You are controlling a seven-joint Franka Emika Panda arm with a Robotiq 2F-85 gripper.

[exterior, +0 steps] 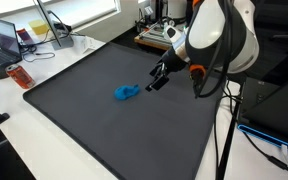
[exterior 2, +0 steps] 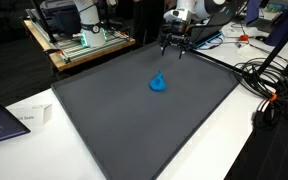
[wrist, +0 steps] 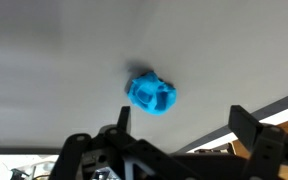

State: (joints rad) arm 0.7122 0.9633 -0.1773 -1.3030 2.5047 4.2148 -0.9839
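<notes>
One small blue object is lying on the dark grey mat that is covering most of the white worktop, and nothing is touching it. The tool is hanging above the mat with its jaws standing spread wide and gripping nothing. In this exterior view it is sitting just to the right of the blue object and slightly farther back, near it but apart from it. In an exterior view from another side, the blue object is resting on the far half of the mat, and the tool is hovering beyond it, close to the mat's far edge. In the wrist view the blue object is showing as a lumpy, rounded shape with hollows in it. It is lying ahead of the two dark fingers, between their lines and nearer to the left one in that picture. A shadow is gathering under the object's left side. Off the mat, an open laptop and an orange container are sitting at the left of the worktop. A wooden rack of equipment is standing behind the far left corner, and black cables are trailing along the right.
</notes>
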